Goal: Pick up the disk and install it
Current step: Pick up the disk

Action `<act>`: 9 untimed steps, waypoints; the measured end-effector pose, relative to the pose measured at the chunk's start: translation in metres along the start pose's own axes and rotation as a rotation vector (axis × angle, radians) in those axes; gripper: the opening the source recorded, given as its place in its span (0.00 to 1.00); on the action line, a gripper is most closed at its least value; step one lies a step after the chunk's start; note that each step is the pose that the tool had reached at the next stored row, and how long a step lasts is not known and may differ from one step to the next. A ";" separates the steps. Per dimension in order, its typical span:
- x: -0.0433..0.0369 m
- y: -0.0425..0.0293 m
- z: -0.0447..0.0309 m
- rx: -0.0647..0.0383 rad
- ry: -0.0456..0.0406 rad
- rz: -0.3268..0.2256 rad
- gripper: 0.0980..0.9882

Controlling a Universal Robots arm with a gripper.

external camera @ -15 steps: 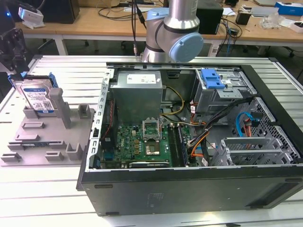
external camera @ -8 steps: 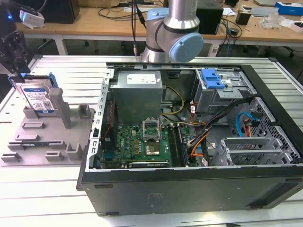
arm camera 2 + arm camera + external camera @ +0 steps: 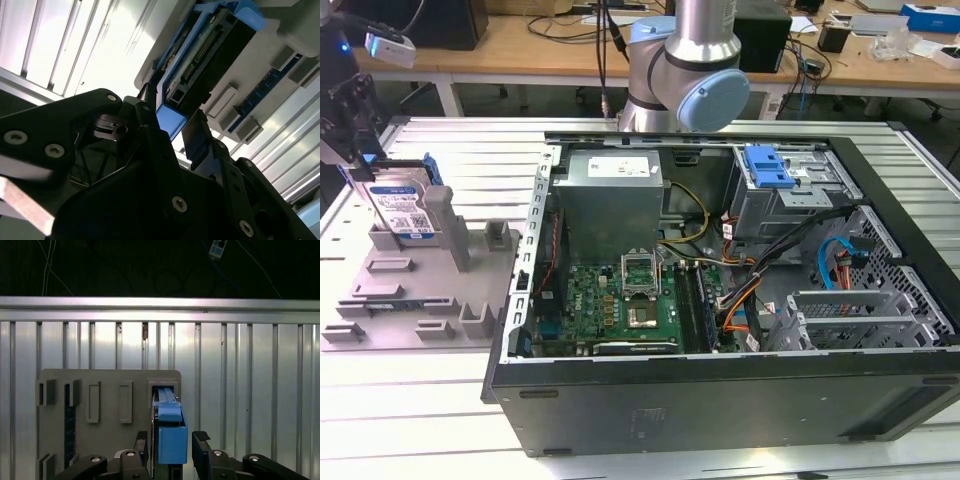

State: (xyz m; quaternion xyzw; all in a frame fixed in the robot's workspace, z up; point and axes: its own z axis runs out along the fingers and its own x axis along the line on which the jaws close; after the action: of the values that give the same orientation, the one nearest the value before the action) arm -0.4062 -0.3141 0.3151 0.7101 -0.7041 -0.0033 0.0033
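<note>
Hand (image 3: 360,160) sits at the exterior view's upper left, directly over the disk (image 3: 405,212); the disk stands upright on edge in a slot of the grey fixture tray (image 3: 410,300), label facing the camera, blue carrier bracket showing along its sides; the tray lies flat on the slotted aluminium worktop (image 3: 420,400), at the exterior view's left, just beside the open computer case (image 3: 720,410); in the first wrist view the hand (image 3: 172,440) is released, one of its black fingers (image 3: 201,442) on each side of the disk (image 3: 171,432), with a thin gap visible between one pad and the blue bracket; the disk is not lifted, still seated in the tray (image 3: 100,385); in the second wrist view the hand (image 3: 172,125) straddles the blue end of the disk (image 3: 200,65), connector edge visible; the case fills the centre and right of the exterior view, side panel off; green motherboard (image 3: 620,300) at lower centre, grey power supply (image 3: 610,190) above it; grey drive cage (image 3: 790,205) at upper right of the case, blue latch (image 3: 767,167) on top; robot arm (image 3: 690,60) at top centre behind the case.
</note>
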 end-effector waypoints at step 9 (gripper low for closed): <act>0.0000 -0.0001 0.0076 0.000 0.0000 0.000 0.43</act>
State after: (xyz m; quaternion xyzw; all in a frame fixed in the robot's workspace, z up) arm -0.4062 -0.3141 0.3075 0.7101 -0.7041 -0.0033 0.0033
